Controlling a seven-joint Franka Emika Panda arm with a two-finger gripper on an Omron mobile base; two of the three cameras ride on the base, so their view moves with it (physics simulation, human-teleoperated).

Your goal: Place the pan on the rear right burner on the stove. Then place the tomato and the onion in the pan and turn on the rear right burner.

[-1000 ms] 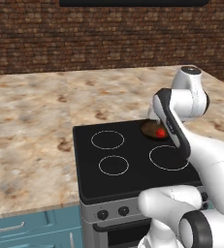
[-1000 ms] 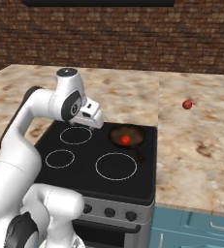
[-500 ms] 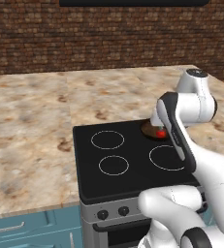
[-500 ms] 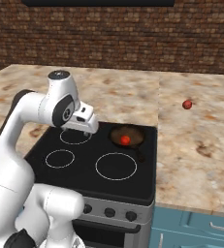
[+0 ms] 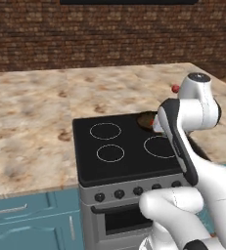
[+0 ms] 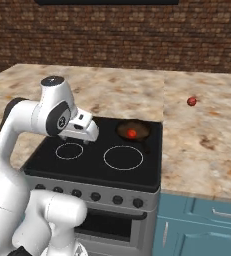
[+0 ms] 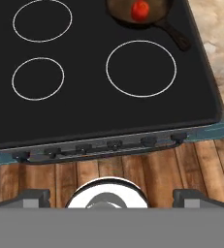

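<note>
— Brick wall (image 6: 137,35) runs behind a mottled stone counter (image 6: 202,145), with the stove (image 5: 124,161) set into it above teal cabinet fronts (image 5: 31,219). What's hard to make out?

— From the left base view the arm covers the right part of the pan (image 5: 146,119); the rest, with its brown inside, shows beside the white link. The tomato (image 6: 131,133) is partly hidden there, but the right base view shows it plainly, sitting inside the pan. In the hand view the pan (image 7: 135,10) is cut off by the top edge, its handle pointing down toward the cooktop's right side.

— And the gripper?

— The gripper (image 7: 108,196) hangs above the stove's front edge, fingertips (image 7: 33,197) set wide apart with nothing between them. From the right base view it sits over the left side of the cooktop, well apart from the pan.

— Where's the pan resting?

— At the back right corner of the black glass, over the rear right burner (image 6: 133,131), whose ring it covers almost entirely.

— Open room?

— The two left rings and the large front right ring are all bare. The counter to the right holds only the onion (image 6: 191,101), a small dark red bulb well apart from the stove.

— Counts?

— One pan, one tomato, one onion, three white rings showing, and six black knobs (image 7: 114,144) along the steel front.
</note>
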